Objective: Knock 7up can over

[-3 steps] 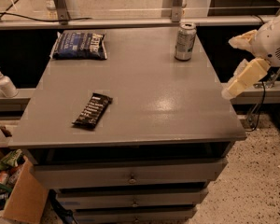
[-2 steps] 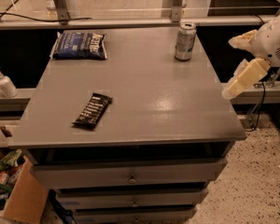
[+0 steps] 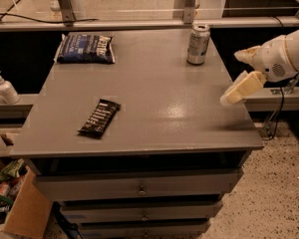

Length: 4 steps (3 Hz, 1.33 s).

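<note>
- The 7up can (image 3: 198, 44) stands upright near the far right corner of the grey table (image 3: 154, 83). Its silver top faces up, and the label is too dim to read any lettering.
- The gripper (image 3: 231, 78) hangs at the table's right edge, nearer the camera than the can and well apart from it. Its 2 pale fingers (image 3: 241, 87) are spread, with nothing between them.
- The lower finger points down and left over the table's right rim. The white arm runs off the right side of the view.
- A flat dark blue snack bag (image 3: 86, 48) lies at the far left corner. It carries a large white word across its face that may be a brand name, but I cannot read it.
- A black candy bar wrapper (image 3: 99, 117) lies at a slant on the near left part of the top, with pale print too small to make out.
- 3 drawer fronts (image 3: 139, 185) with small knobs sit under the tabletop.
- A white pump bottle (image 3: 5, 87) stands on the ledge left of the table.
- A cardboard box (image 3: 20, 218) with colourful packets sits on the floor at lower left.
</note>
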### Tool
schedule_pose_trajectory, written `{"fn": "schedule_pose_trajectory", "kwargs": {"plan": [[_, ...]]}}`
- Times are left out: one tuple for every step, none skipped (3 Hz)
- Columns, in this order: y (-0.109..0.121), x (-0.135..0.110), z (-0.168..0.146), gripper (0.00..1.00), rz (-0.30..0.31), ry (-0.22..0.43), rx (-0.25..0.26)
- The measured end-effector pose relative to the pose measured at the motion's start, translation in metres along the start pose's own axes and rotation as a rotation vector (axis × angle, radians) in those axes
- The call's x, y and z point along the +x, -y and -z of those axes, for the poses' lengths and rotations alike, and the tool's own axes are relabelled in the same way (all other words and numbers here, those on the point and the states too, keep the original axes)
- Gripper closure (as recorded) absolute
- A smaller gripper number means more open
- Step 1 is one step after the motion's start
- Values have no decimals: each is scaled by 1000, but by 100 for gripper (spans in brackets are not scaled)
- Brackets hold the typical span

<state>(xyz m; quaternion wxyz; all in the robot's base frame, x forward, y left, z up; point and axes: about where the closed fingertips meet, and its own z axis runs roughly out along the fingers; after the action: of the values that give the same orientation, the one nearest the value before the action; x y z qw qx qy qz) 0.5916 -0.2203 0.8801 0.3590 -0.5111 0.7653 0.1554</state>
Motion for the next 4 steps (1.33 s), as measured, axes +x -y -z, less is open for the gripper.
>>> {"fn": "schedule_pose_trajectory", "kwargs": {"plan": [[28, 1, -19, 0, -56, 116, 34], [58, -3, -35, 0, -109, 236, 63], [85, -14, -51, 0, -142, 328, 66], [105, -30, -65, 0, -150, 387, 49]]}}
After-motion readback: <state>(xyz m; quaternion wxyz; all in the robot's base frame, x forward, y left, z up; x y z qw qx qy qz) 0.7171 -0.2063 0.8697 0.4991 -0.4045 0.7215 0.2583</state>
